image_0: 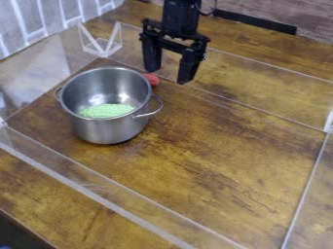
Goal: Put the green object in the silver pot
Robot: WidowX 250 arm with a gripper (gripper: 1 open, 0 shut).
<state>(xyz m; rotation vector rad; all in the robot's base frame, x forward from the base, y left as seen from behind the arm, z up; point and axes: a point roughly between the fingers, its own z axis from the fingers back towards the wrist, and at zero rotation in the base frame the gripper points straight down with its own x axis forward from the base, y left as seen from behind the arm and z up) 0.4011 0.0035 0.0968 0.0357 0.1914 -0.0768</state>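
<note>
Light-green and flat, your green object [107,111] lies inside the silver pot [107,105], on its bottom. The pot stands upright on the wooden table [221,156], its 2 loop handles showing. Beyond it hangs your black claw [173,58], its 2 fingers spread apart, released, with 1 small red thing [152,80] between it and the pot.
</note>
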